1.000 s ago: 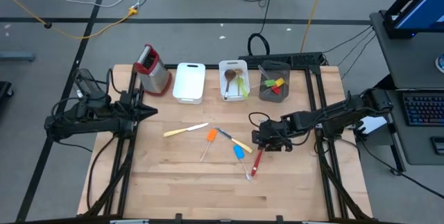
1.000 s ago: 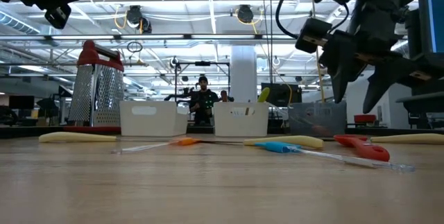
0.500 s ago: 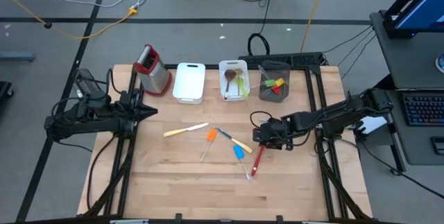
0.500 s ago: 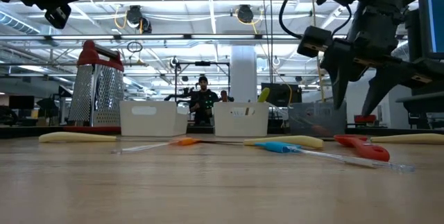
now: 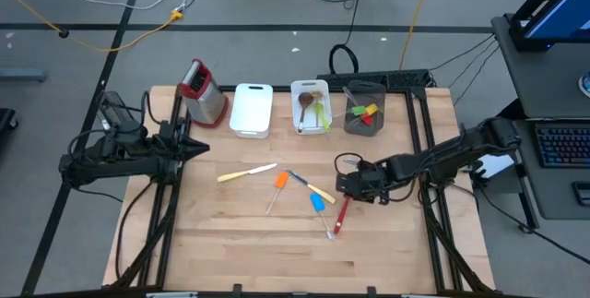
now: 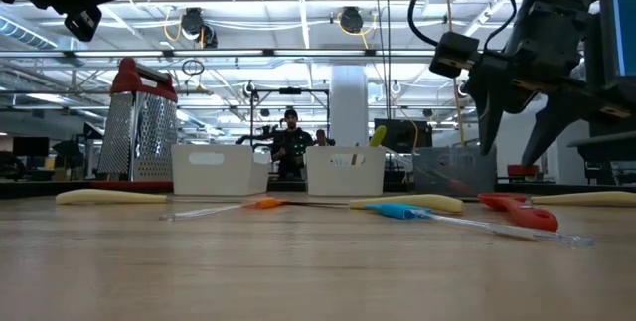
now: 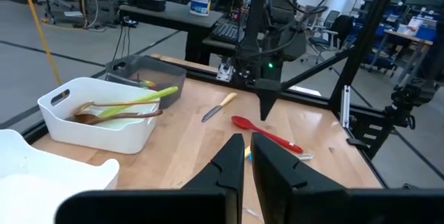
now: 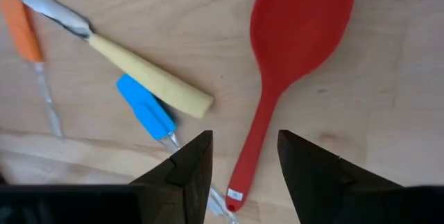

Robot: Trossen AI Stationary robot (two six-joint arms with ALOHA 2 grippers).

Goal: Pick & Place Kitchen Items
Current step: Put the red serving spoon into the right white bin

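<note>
A red spoon (image 5: 341, 213) (image 8: 298, 23) lies flat on the wooden table (image 5: 230, 243). My right gripper (image 8: 244, 158) (image 6: 514, 147) hangs open just above it. Its two fingers stand on either side of the spoon's handle (image 8: 251, 144) without touching it. Beside the spoon lie a blue spatula (image 8: 144, 107), a cream-handled knife (image 8: 149, 78) and an orange spatula (image 5: 279, 184). A second knife (image 5: 247, 173) lies farther left. My left gripper (image 7: 246, 148) waits shut, high over the table's left edge.
Along the far edge stand a metal grater with a red top (image 5: 205, 90), an empty white bin (image 5: 251, 109), a white bin holding wooden spoons (image 5: 311, 106) and a grey cup with coloured pieces (image 5: 364, 110). A person (image 6: 290, 147) stands far off in the room.
My right gripper has turned a little at the wrist above the red spoon and has stayed open. The utensils on the table have not moved.
</note>
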